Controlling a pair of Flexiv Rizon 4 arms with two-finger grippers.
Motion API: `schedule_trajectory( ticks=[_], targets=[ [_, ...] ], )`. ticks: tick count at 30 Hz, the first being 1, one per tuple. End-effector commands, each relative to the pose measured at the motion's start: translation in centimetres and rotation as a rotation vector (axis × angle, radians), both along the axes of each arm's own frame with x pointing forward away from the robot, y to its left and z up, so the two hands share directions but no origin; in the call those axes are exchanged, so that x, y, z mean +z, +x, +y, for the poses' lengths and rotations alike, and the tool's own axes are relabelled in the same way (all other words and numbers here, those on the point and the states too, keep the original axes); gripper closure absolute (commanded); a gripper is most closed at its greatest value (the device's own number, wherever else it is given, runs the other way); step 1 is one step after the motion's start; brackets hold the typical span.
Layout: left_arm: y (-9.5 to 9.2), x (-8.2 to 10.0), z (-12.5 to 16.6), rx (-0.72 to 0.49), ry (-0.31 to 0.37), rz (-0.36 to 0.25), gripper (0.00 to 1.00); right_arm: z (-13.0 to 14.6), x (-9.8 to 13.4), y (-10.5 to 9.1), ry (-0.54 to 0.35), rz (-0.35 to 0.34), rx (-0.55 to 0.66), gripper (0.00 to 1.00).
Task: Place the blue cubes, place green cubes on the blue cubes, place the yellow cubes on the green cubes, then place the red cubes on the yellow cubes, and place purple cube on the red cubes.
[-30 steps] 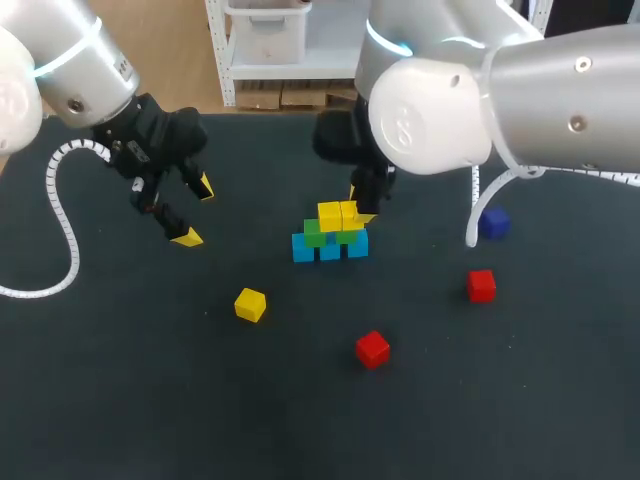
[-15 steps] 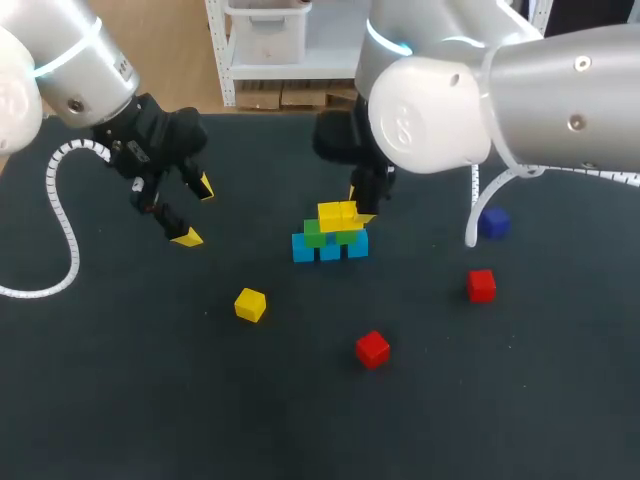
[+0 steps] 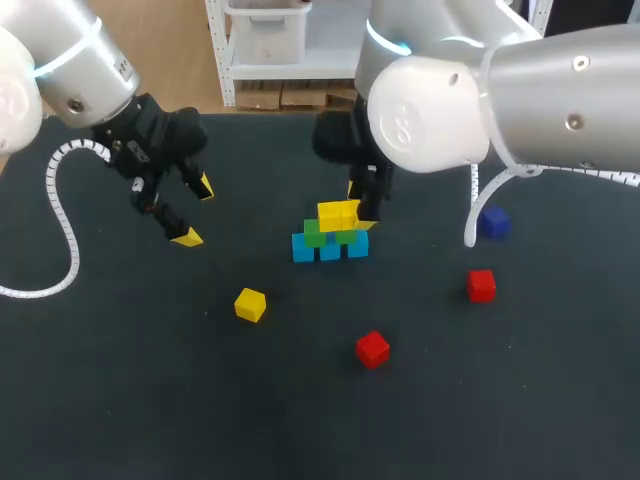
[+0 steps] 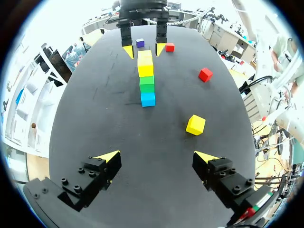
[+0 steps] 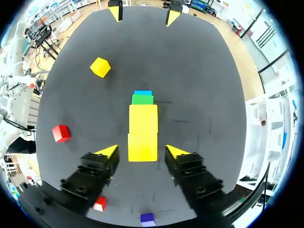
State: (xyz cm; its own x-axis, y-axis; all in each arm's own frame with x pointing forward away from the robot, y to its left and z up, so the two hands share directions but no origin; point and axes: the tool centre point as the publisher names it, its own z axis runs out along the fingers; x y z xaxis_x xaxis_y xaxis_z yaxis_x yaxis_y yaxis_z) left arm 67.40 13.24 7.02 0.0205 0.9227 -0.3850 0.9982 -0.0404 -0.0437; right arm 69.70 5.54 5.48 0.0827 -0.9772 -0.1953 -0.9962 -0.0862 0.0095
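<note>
A small pyramid stands mid-table: blue cubes (image 3: 328, 250) at the bottom, green cubes (image 3: 316, 234) on them, and two yellow cubes (image 3: 331, 215) side by side on top. My right gripper (image 3: 362, 207) is at the right-hand yellow cube (image 5: 142, 147). That cube sits between the open fingers with a gap on each side. A third yellow cube (image 3: 250, 304) lies loose in front of the stack. Two red cubes (image 3: 373, 349) (image 3: 481, 285) and a purple cube (image 3: 493, 222) lie to the right. My left gripper (image 3: 192, 212) hangs open and empty, left of the stack.
My right arm's big body overhangs the table's back right, with a white cable (image 3: 472, 215) hanging beside the purple cube. Another coiled cable (image 3: 58, 215) trails from my left arm over the table's left side.
My right gripper's fingers have spread apart, letting go of the right-hand yellow cube, which stays on the stack. My left arm has not moved.
</note>
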Motion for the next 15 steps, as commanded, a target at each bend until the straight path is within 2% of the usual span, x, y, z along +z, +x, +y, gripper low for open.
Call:
schedule_trajectory(
  ticks=[1, 8, 15],
  targets=[
    [0.0, 0.0, 0.1, -0.001, -0.002, -0.002, 0.0, -0.2, 0.1, 0.1, 0.0, 0.002, -0.003, 0.0],
    [0.0, 0.0, 0.1, -0.001, -0.002, -0.002, 0.0, -1.6, 1.0, 0.2, -0.006, 0.002, -0.028, 0.0],
    [0.0, 0.0, 0.1, -0.001, -0.002, -0.002, 0.0, -5.3, 2.4, 0.5, 0.049, 0.01, -0.092, 0.0]
  ],
)
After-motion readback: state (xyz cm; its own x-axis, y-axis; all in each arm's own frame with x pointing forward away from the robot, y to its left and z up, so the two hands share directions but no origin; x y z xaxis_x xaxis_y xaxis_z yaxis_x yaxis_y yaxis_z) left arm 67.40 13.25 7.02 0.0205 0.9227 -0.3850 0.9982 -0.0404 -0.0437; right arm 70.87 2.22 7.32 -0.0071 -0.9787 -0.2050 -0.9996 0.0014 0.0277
